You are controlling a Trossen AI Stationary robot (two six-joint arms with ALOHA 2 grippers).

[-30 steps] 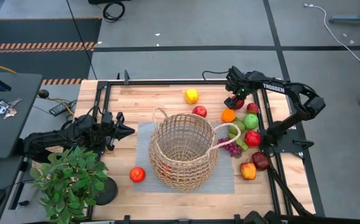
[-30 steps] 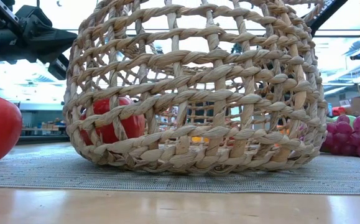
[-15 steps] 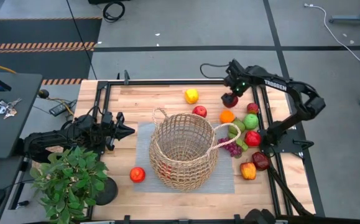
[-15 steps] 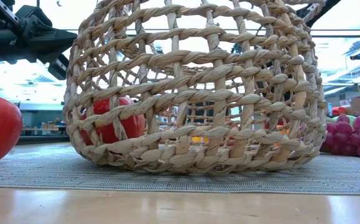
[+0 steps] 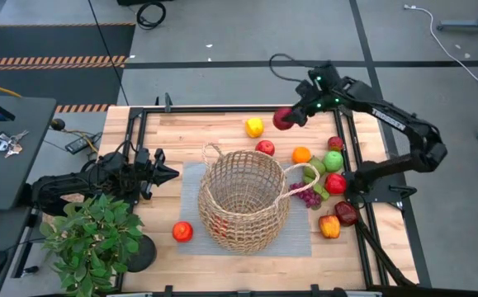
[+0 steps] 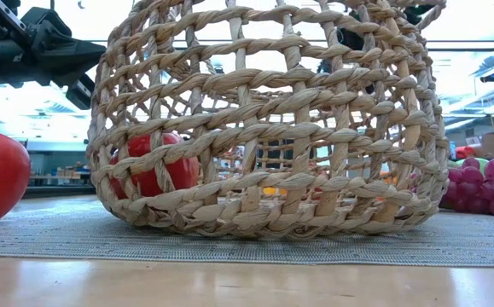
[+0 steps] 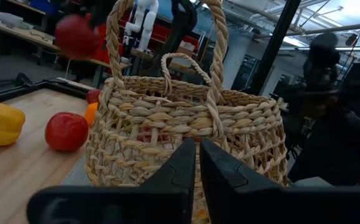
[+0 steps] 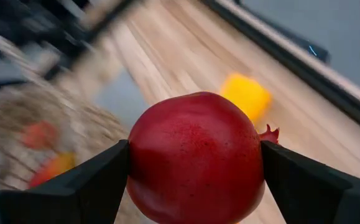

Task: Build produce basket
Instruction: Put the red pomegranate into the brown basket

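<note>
Right gripper [image 5: 288, 118] has lifted the pomegranate [image 8: 195, 155] off the pile, clamped at its widest; looks rigid, smooth, maybe slippery. Basket [image 5: 244, 198] sits mid-table. Left gripper [image 5: 171, 173] waits closed.

Grey floor [image 5: 247, 41] w/ hazard-striped mat [image 5: 53, 60], cables; shelving [image 7: 114, 46] & bright windows behind.
</note>
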